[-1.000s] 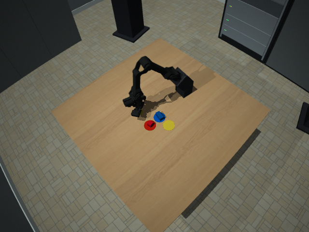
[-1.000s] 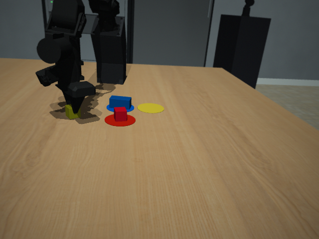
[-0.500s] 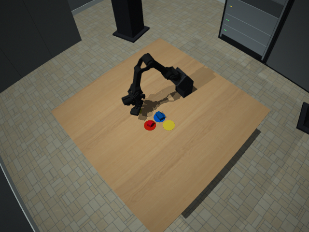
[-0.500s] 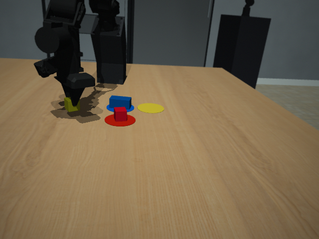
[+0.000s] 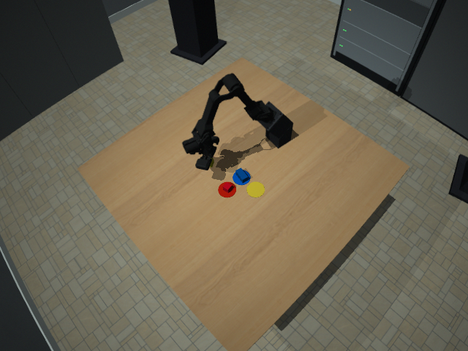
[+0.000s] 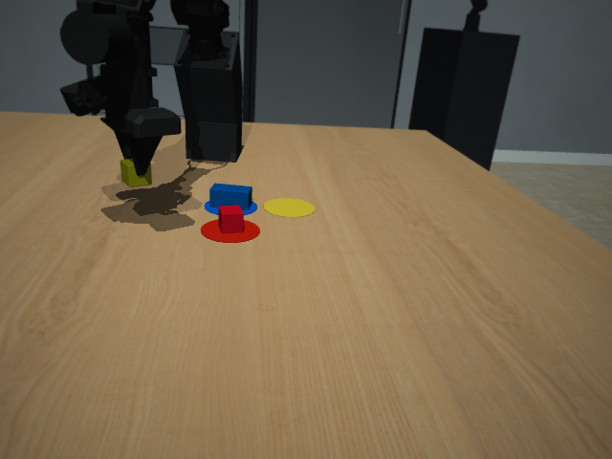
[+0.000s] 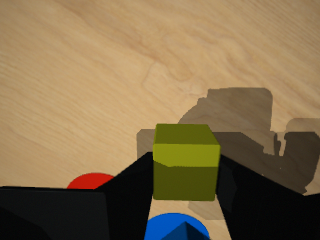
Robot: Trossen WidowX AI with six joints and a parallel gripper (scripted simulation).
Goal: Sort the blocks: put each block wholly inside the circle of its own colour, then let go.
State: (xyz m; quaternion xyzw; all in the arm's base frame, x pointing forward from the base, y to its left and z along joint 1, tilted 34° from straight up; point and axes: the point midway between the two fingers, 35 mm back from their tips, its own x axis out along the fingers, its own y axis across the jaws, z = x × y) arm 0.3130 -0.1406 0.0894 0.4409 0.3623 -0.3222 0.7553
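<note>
With the red block (image 6: 230,218) and blue block (image 6: 229,195) on their circles, I have the claw (image 6: 140,167) clamped on the yellow block (image 7: 186,168); beyond it, the yellow circle (image 6: 289,207) waits.

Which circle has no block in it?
The yellow circle. The red circle holds the red block, the blue circle the blue block; the yellow block sits in the hand, away from its circle.
</note>
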